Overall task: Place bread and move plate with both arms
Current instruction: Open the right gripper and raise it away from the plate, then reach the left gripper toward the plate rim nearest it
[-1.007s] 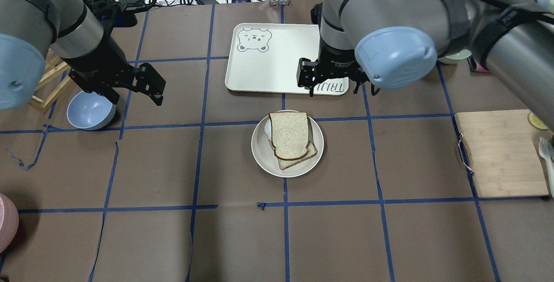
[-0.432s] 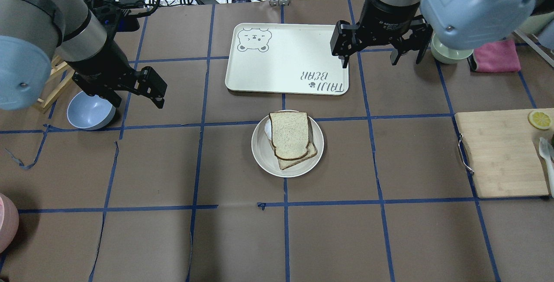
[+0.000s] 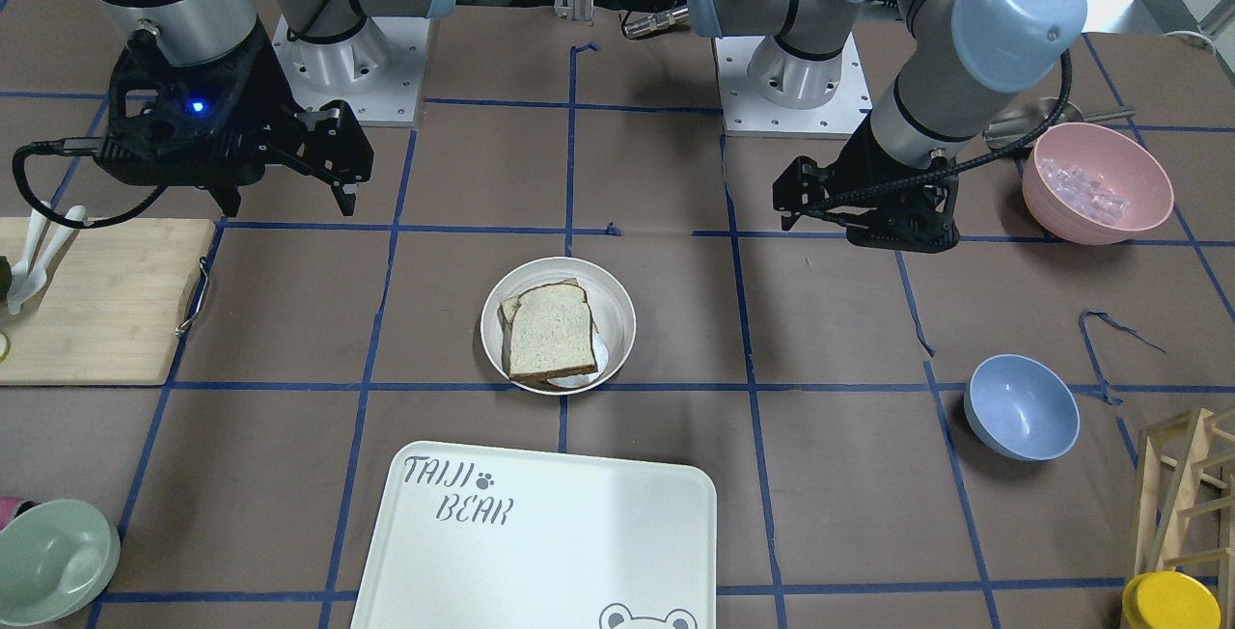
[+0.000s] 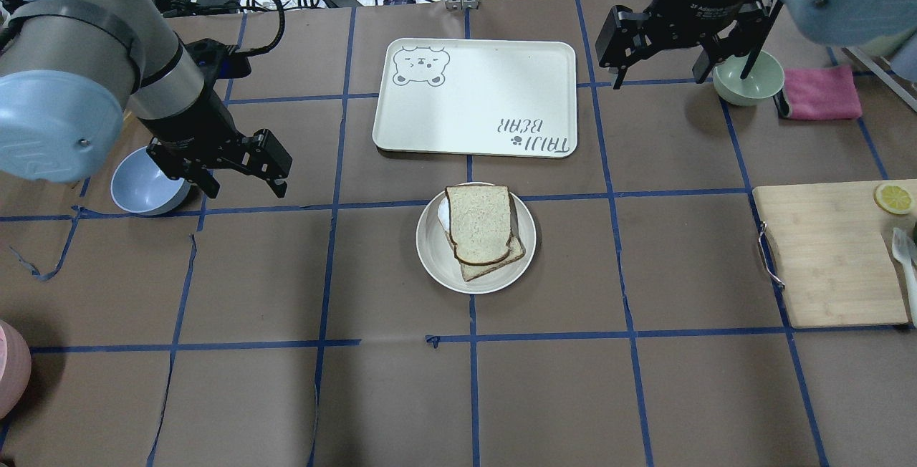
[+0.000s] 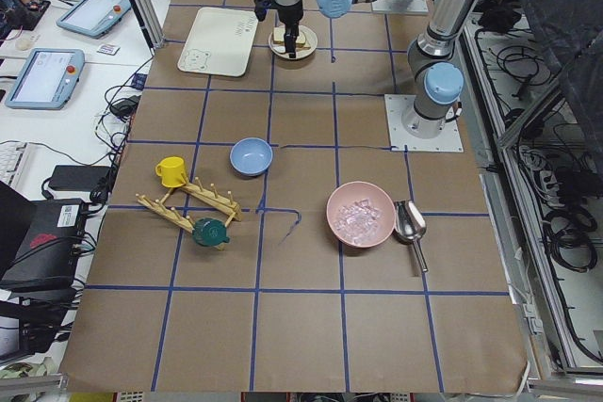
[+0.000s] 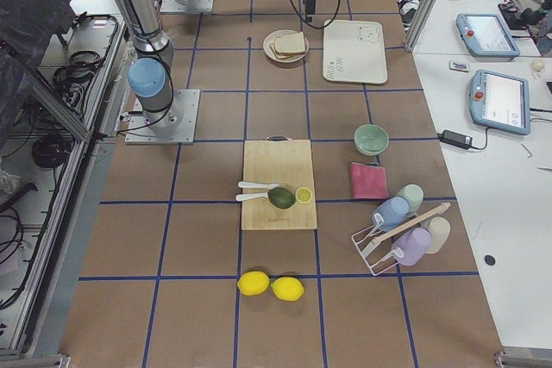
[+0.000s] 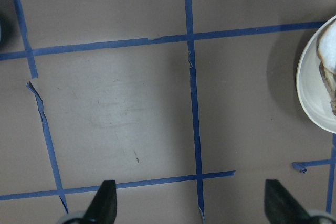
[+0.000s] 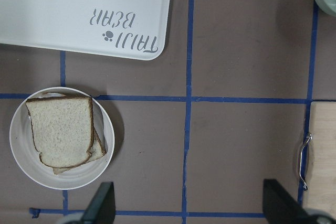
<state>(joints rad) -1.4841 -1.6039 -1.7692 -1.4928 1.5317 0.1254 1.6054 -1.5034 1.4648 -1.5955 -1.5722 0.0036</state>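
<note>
Bread point(image 3: 550, 332), front-facing view: pale speckled slice, thin brown crust, soft and flat, topmost of a two-slice stack inside plate point(image 3: 618, 306) at mid-counter point(image 3: 675, 176). Plate round, shallow, off-white, raised rim, smooth finish. Right gripper point(image 3: 288, 205) far and left of plate, spread, empty. Left gripper point(image 3: 859, 224) far and right of plate, well apart from it, likewise empty.

Overhead view: something white, perhaps egg point(image 4: 443, 218), peeking from under stack at left. Tray point(image 4: 473, 94) rectangular, rounded corners, glossy, just beyond plate, not touching. Left gripper spread, seen next to blue bowl point(image 4: 143, 188); right gripper spread, overlapping green bowl point(image 4: 738, 91) in this view.

Left wrist view: fingertips point(image 7: 105, 203) parted over brown paper point(image 7: 121, 108) and blue tape point(image 7: 191, 103); a crescent of plate at right edge, with edge of stack on it.

Right wrist view: fingertips point(image 8: 102, 203) parted, nothing between; plate with whole stack at lower left, tray corner above it.

Judged status: placing apparently done, two-arm plate move not yet begun. For a clean move: approach from opposite sides, left and right; pinch bare stretches of raised rim clear of crust; close both together; lift level and in step, slowly. Loose slices likely to slide on a tilted smooth plate; thin rim likely slippery in a pinch.
</note>
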